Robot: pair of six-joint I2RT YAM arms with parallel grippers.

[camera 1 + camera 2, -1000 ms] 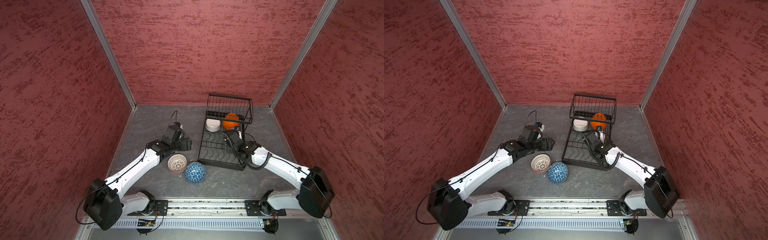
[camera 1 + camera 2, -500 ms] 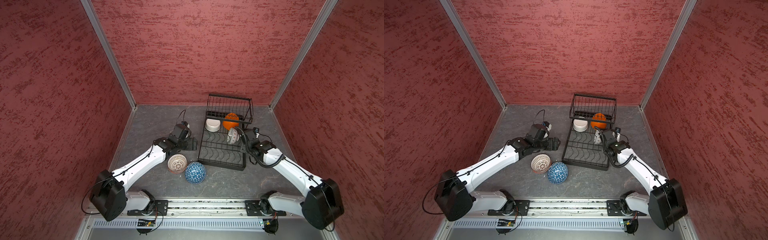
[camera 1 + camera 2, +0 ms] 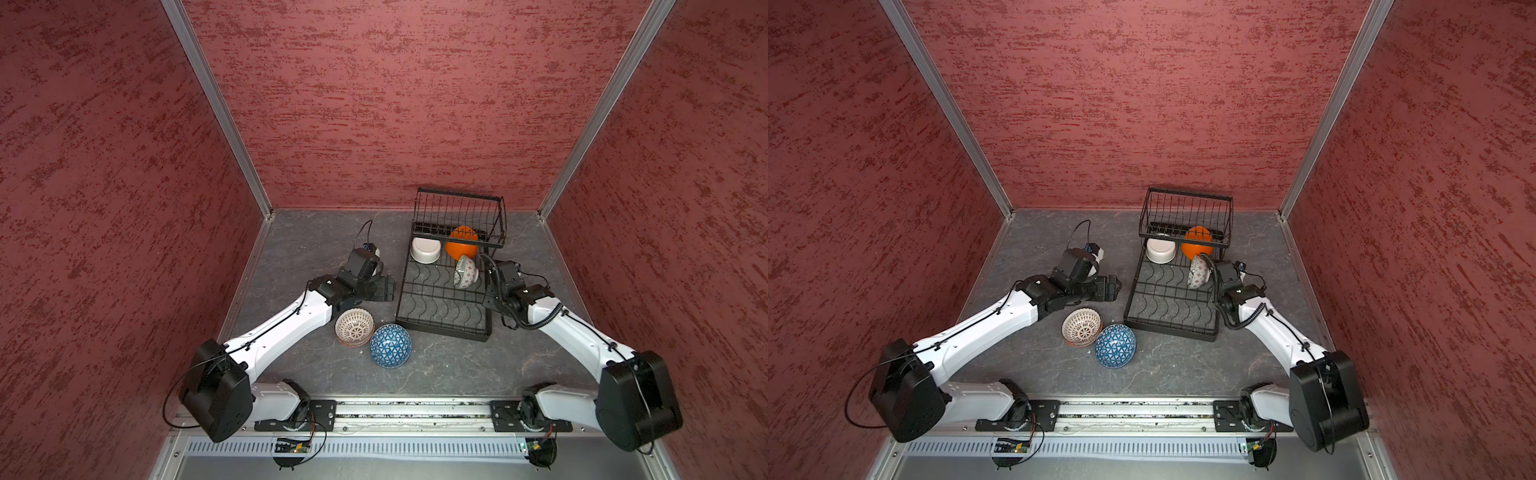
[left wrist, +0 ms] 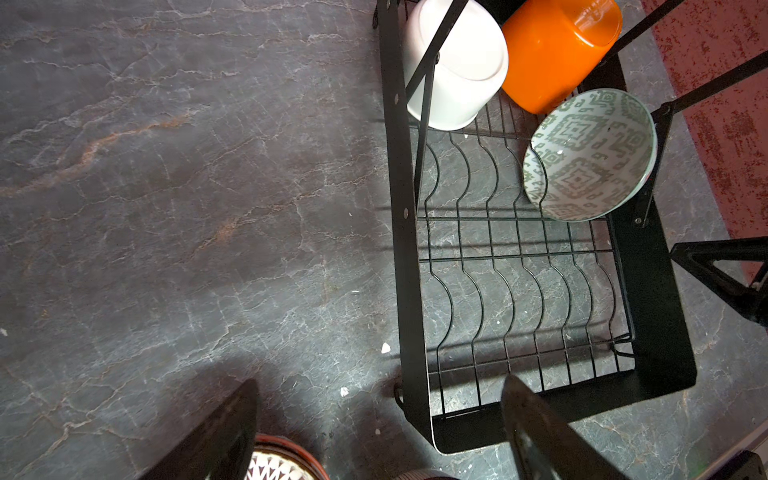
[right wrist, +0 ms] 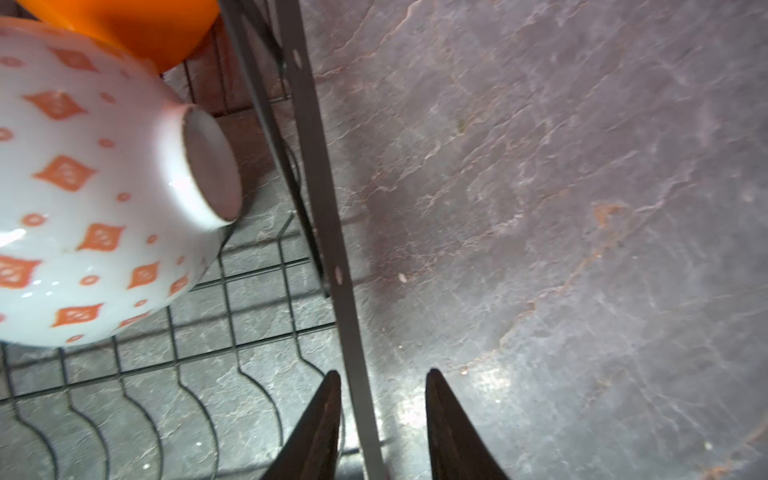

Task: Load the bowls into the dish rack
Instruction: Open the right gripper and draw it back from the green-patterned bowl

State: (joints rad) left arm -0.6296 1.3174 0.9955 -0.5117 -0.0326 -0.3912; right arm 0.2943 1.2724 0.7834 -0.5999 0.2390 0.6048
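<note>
Your tabletop carries the rack at 1 o'clock from its middle in both top views. Three bowls sit in it. The white bowl is at the rack's 11 o'clock corner and the orange bowl at 1 o'clock, both under the raised tier. The diamond bowl is tipped on its side at 3 o'clock, by the rail.

Off the rack's 7 o'clock corner wait the upright lattice bowl and, just beside it, the blue bowl, mouth-up.

Your right hand is empty, its fingers narrowly apart astride the rail; that placing looks finished. Your left hand is spread wide and empty, at the rack's 9 o'clock.

Next, I judge, lower the left hand to 6 o'clock onto the lattice bowl's rim, one finger inside it, clear of the blue bowl.
</note>
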